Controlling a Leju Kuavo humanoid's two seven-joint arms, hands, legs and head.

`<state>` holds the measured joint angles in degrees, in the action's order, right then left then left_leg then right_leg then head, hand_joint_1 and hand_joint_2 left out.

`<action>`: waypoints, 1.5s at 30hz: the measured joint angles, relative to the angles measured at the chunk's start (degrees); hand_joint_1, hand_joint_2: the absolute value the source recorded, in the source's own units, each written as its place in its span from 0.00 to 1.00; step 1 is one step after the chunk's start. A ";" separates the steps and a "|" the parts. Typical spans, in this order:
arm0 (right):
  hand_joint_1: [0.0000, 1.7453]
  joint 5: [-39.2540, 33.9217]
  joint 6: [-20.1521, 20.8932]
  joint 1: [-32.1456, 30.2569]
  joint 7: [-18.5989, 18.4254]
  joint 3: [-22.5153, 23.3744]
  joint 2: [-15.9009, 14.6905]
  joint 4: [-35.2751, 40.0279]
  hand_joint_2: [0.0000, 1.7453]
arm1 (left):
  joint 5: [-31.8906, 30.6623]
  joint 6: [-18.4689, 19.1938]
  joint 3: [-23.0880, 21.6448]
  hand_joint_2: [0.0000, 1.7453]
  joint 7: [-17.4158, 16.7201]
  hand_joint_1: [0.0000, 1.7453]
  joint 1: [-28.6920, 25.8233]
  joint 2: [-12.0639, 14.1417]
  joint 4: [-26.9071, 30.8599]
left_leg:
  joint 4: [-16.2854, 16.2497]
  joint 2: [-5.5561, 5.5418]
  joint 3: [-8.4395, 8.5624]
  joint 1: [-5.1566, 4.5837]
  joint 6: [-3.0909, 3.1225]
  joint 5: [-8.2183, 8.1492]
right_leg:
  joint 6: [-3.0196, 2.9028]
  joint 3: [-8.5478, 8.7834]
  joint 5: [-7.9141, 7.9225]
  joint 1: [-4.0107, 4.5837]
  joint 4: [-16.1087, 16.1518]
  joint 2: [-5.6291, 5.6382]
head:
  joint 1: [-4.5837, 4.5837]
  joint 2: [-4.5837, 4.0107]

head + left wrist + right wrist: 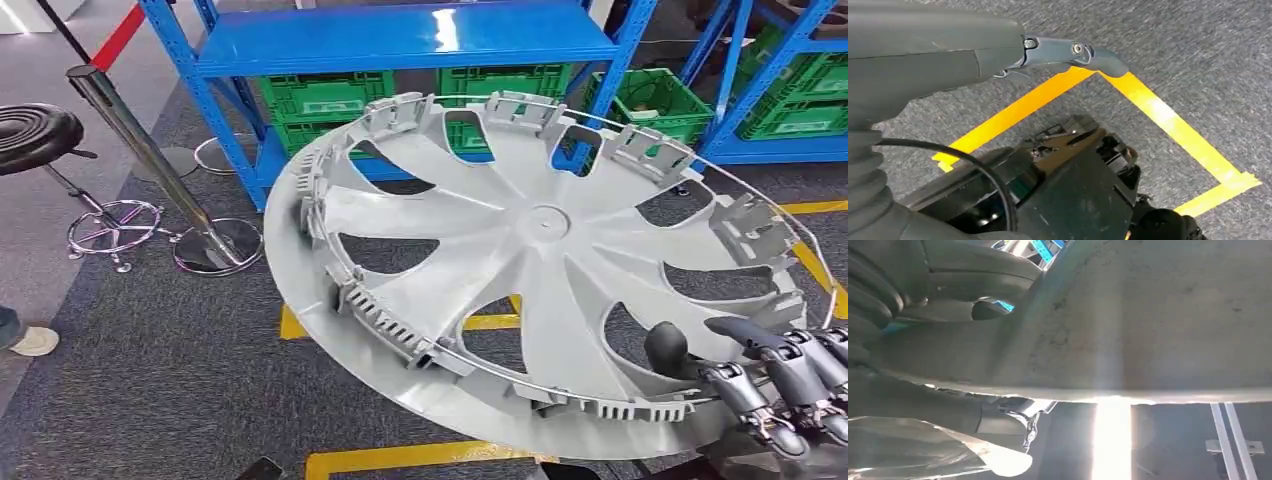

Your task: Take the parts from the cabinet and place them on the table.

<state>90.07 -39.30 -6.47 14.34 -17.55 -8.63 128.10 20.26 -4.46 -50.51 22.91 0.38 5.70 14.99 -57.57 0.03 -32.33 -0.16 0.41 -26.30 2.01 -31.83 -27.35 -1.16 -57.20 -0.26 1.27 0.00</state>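
Head view: the right hand [775, 385] gripped the lower edge of a big grey wheel cover [540, 270], held tilted above the grey carpet [150, 370] with yellow tape lines [400, 458]. Behind it stood blue shelving [400, 45] with green crates [320, 95], plus a black stool [35, 135] and a chrome post [150, 160] off to the side.

Left wrist view: the left hand [998, 55] hung over carpet and tape, one finger straight out, holding nothing.

Right wrist view: the cover's pale underside filled most of it, thumb [978, 262] pressed against it

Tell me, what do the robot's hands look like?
The right hand has dark grey fingers with small metal pins at the bends and a rounded black thumb tip. The left hand has a smooth grey shell, a ribbed grey wrist cover and a thin black cable.
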 joint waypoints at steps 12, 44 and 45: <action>1.00 -0.02 0.00 -0.80 0.07 0.55 -0.02 -0.13 1.00 | 0.74 -6.10 1.46 1.00 0.98 0.00 -0.22 2.12 -2.12 | 0.00 0.00 -0.02 0.01 -0.03 0.02 | 0.00 -0.07 0.00 0.01 0.00 0.00 | 0.02 0.00; 1.00 -0.02 0.00 -0.96 -1.66 0.85 -1.60 -1.09 1.00 | -0.70 -11.30 3.87 1.00 3.69 0.00 5.55 5.14 -2.30 | 0.00 0.00 -0.15 0.03 -0.03 0.03 | -0.02 -0.18 0.03 0.00 0.00 0.01 | 0.00 0.00; 1.00 -0.02 0.00 -0.96 -1.68 0.85 -1.62 -1.09 1.00 | -0.79 -11.34 3.87 1.00 3.78 0.00 5.66 5.09 -2.21 | 0.00 0.00 -0.16 0.03 -0.03 0.03 | -0.02 -0.18 0.03 0.00 0.00 0.01 | 0.00 0.02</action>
<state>90.05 -39.30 -7.43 12.66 -16.70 -10.25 127.01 19.47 -15.80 -46.64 26.69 6.04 10.80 12.79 -57.58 0.03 -32.49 -0.14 0.38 -26.27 1.99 -32.00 -27.32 -1.16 -57.21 -0.25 1.27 0.02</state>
